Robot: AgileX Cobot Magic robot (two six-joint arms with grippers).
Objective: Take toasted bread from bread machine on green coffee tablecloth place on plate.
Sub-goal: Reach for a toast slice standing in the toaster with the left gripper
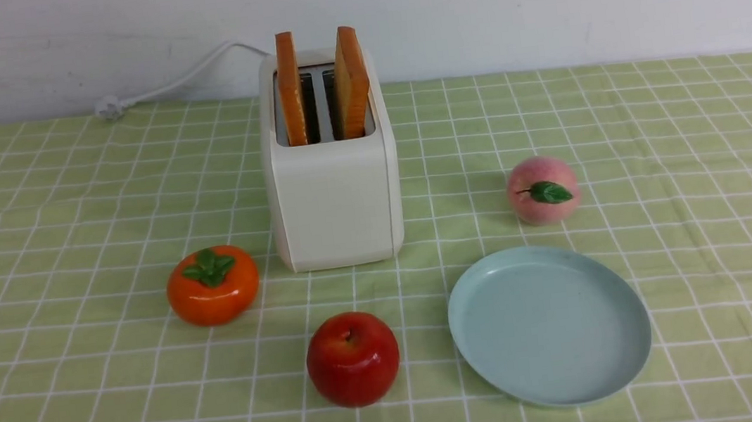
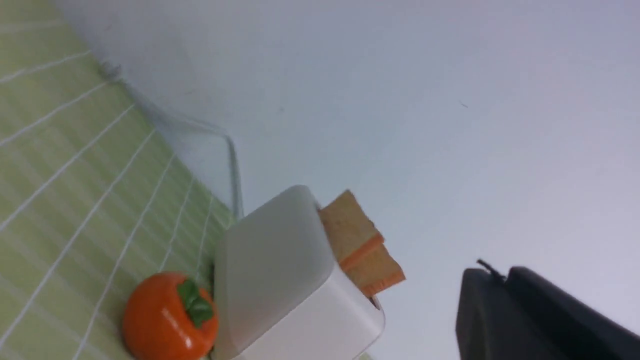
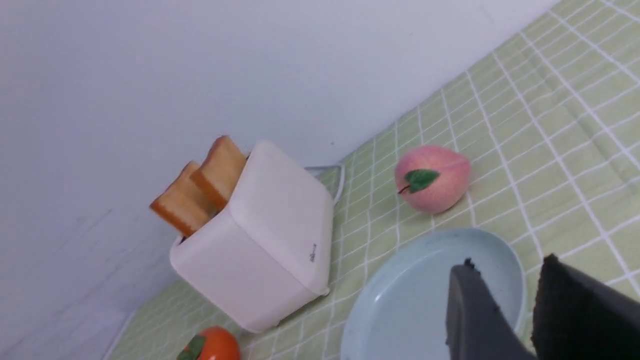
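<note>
In toaster (image 1: 334,194) slots: both toast slices (image 1: 290,90) upright | approach step, likely | left end effector (image 2: 495,280) closed | right end effector (image 3: 507,265) parted, empty | next: pinch slice top

- Toasted bread (image 1: 290,90): two thick golden slices, orange-brown crusts, upright in the slots, tops poking out.
- Bread machine (image 1: 334,201): cream-white, boxy, upright near the back wall.
- Plate (image 1: 549,326): round, pale blue-green, nearer and right of it.
- Green coffee tablecloth (image 1: 701,202): white-gridded, under everything.
</note>
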